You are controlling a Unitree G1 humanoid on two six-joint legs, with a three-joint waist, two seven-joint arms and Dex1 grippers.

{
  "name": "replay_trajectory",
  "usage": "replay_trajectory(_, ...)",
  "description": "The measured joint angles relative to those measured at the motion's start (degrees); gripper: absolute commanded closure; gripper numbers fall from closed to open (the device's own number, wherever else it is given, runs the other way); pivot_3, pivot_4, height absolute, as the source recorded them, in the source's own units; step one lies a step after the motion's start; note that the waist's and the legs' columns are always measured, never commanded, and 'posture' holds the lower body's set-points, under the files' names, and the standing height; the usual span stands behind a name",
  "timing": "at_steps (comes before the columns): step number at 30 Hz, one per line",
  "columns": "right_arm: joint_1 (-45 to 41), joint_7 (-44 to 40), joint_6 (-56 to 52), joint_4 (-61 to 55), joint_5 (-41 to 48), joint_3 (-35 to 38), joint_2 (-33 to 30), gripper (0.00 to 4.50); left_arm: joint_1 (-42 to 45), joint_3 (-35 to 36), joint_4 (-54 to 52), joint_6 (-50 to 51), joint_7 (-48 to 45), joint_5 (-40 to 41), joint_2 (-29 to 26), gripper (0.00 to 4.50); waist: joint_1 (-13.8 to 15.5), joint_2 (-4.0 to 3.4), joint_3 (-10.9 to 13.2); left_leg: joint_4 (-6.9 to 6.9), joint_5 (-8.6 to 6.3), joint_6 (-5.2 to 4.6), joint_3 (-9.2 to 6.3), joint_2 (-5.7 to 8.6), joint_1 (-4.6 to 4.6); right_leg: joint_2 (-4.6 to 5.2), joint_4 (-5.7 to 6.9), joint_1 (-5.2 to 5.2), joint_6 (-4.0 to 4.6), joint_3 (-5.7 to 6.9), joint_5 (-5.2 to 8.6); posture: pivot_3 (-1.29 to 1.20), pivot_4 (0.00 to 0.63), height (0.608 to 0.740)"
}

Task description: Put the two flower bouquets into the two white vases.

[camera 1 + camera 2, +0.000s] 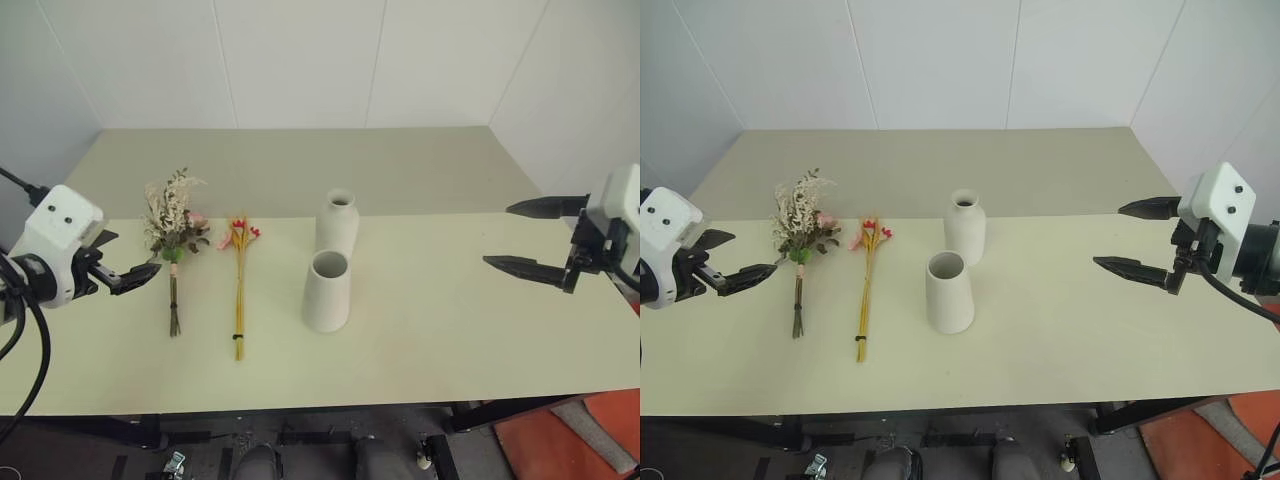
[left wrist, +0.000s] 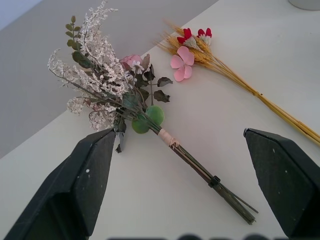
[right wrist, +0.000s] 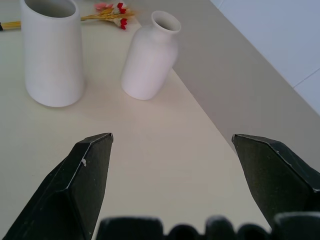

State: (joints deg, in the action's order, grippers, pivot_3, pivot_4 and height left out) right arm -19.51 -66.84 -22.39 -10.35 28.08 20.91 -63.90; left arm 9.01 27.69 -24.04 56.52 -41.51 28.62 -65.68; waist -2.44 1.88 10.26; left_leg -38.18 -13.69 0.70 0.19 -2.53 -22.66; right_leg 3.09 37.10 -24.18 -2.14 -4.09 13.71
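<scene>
Two bouquets flat on table, two vases upright, both grippers empty

Left gripper (image 1: 128,268) hovers at the table's left edge, fingers spread wide, nothing between them. Just beside it to the right lies the bushy bouquet (image 1: 175,240): cream sprays, pink rose, dark leaves, blooms toward the far wall, stems toward the near edge. Near it, roughly parallel, lies the slim bouquet (image 1: 240,280) of yellow stalks with red-pink blooms. The two bunches are apart, not touching.

Mid-table: wide-mouth vase (image 1: 327,291) stands nearer the front edge, bottle-shaped vase (image 1: 338,222) right behind it, touching or nearly so; can't tell which. Nothing sits between bouquets and vases.

Right gripper (image 1: 530,238) hovers well apart at the right side, fingers wide apart, empty.

Table (image 1: 450,330) is pale cream and matte. White panel walls (image 1: 300,60) enclose back and sides. Orange-red floor patch (image 1: 580,445) lower right.
</scene>
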Motion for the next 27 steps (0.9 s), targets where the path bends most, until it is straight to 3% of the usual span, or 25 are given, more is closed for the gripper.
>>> replay_trajectory(17,-0.53,-2.05,-0.29,-0.27,1.61,0.04,-0.90,0.01,4.81,-3.24,3.36,5.87,1.65,0.16,0.13,0.01,0.02,0.00,0.00,0.00,0.00,0.00,0.00,0.01,0.02,0.00,0.02,0.02,0.00,0.00,0.00,0.00,0.150,0.740)
replay_trajectory(27,-2.67,-1.55,-1.05,-1.94,2.50,-2.03,-1.00,0.01,19.72,-12.96,14.04,17.86,19.85,-4.26,18.00,0.01,0.62,0.07,-0.02,-0.15,0.00,0.00,-0.17,0.09,-0.23,0.04,0.01,-0.05,-0.07,0.09,-0.06,0.00,0.150,0.740)
